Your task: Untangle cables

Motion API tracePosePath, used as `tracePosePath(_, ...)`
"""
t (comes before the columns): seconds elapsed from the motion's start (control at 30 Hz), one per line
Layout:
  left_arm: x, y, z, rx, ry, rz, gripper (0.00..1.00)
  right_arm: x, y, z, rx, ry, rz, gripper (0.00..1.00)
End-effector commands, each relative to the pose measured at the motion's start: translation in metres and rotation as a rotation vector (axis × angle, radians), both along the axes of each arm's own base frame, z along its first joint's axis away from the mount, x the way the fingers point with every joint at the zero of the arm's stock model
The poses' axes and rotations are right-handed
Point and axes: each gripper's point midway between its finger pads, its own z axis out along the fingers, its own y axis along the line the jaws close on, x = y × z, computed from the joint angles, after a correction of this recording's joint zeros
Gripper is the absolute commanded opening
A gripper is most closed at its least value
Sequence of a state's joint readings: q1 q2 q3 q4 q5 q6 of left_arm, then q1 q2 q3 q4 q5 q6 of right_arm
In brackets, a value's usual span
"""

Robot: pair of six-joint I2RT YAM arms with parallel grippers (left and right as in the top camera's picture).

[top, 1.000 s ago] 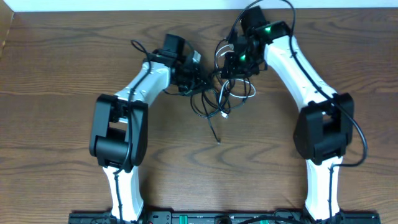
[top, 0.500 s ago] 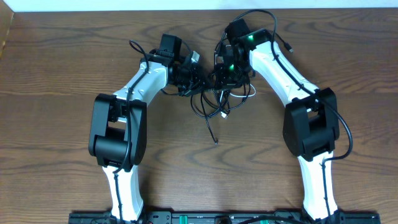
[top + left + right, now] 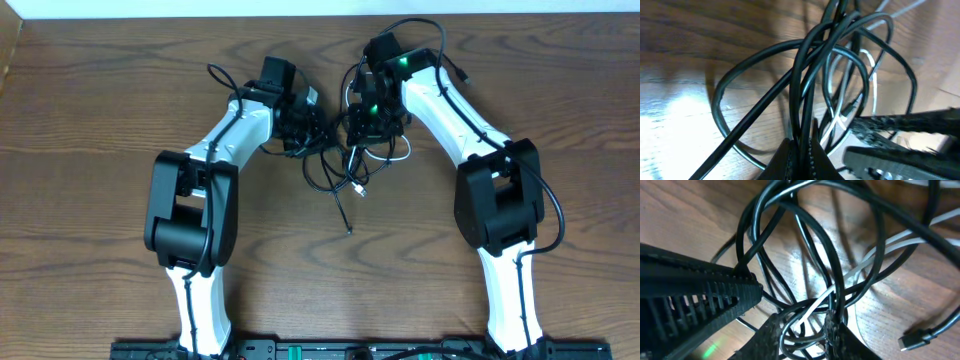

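Cables (image 3: 345, 160): one tangled bundle of black and white strands is lying on the surface (image 3: 100, 100), at the far middle, between the two tools. The bundle's long axis is running left to right from tool to tool, with loose loops sagging toward the near side. One black tail (image 3: 343, 212) is trailing out of the knot, its axis running far to near and its tip pointing toward the arm bases.

Left tool (image 3: 303, 118): in the left wrist view its fingers (image 3: 785, 162) are pressing together on several black strands of the cables (image 3: 805, 75), which are rising steeply from the grip before fanning into loops.

Right tool (image 3: 362, 115): in the right wrist view it (image 3: 807, 335) is showing its fingers a little apart, with a white strand (image 3: 812, 307) and a black loop passing between them. Whether they are pinching these strands cannot be told. A plug (image 3: 912, 340) is lying on the wood to the right, pointing left and slightly down in that view.

The two tools are standing near each other, each at one end of the knot.
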State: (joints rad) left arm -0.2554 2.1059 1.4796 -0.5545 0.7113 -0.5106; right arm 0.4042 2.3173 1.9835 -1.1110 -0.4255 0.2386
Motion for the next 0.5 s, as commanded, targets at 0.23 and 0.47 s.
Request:
tracePosePath(0.23,-0.005,-0.002,-0.016,0.094,0.025,0.026,0.07,-0.005,0.009,-0.019,-0.022,0.02,0.015,0.31)
tracePosePath(0.47,-0.006,-0.001,-0.017,0.095,0.047,0.047,0.07,-0.01,0.001,-0.03,-0.087,0.043,-0.002,0.3)
